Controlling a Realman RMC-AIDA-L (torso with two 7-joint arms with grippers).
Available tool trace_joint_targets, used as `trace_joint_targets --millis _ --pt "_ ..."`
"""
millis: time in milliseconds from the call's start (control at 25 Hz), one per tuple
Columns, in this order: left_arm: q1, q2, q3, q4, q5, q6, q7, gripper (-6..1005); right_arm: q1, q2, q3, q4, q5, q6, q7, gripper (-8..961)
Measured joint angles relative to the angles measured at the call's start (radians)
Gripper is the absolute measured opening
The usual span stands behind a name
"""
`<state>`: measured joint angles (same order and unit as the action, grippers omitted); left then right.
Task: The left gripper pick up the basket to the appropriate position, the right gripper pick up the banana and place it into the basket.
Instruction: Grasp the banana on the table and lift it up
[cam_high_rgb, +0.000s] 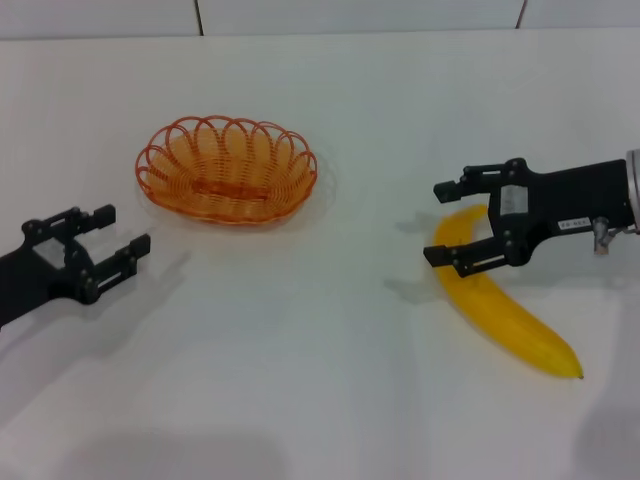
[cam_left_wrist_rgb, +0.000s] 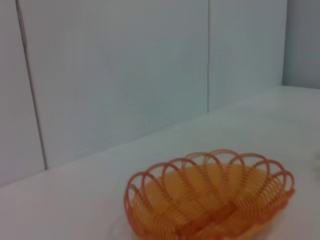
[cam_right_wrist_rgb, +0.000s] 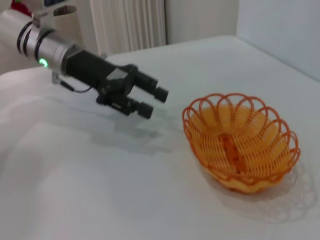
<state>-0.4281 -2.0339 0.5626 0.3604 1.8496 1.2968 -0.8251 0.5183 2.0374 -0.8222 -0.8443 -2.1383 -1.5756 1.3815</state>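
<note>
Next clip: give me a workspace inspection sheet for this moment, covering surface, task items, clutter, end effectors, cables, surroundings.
Surface: white table, no spills seen.
Basket: upright on the table, holds nothing, not gripped.
Banana: lying on the table, outside the basket.
Clutter: nothing seen.
Left end effector: open, near the basket, apart from it, holding nothing.
Right end effector: open, over the banana's upper end, not closed on it.
Cables: thin wire by the left wrist.
Surroundings: pale wall panels behind the table.
</note>
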Motion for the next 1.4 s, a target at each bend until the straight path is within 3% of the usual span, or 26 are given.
trace_joint_targets --millis 280,640,920,1120,1400 --pt "0.017 0.001 -0.013 0.000 -0.003 0.005 0.010 600 -0.050 0.011 -0.067 -0.134 0.049 0.000 0.091 877" --pt "0.015 0.000 -0.014 0.000 -0.004 0.002 0.005 600 -0.212 0.007 -0.386 -0.539 0.040 0.110 0.443 877" --pt "0.014 0.000 -0.015 -0.003 -0.004 -0.032 0.002 599 -0.227 0.005 -0.534 -0.722 -0.124 0.060 0.731 878" --pt "0.014 0.000 -0.015 -0.002 -0.004 -0.033 0.002 599 -0.219 0.004 -0.579 -0.774 -0.220 0.015 0.846 878" --pt "0.011 0.000 -0.015 0.000 -0.004 -0.033 0.001 598 -0.198 0.004 -0.597 -0.722 -0.300 0.014 0.901 878"
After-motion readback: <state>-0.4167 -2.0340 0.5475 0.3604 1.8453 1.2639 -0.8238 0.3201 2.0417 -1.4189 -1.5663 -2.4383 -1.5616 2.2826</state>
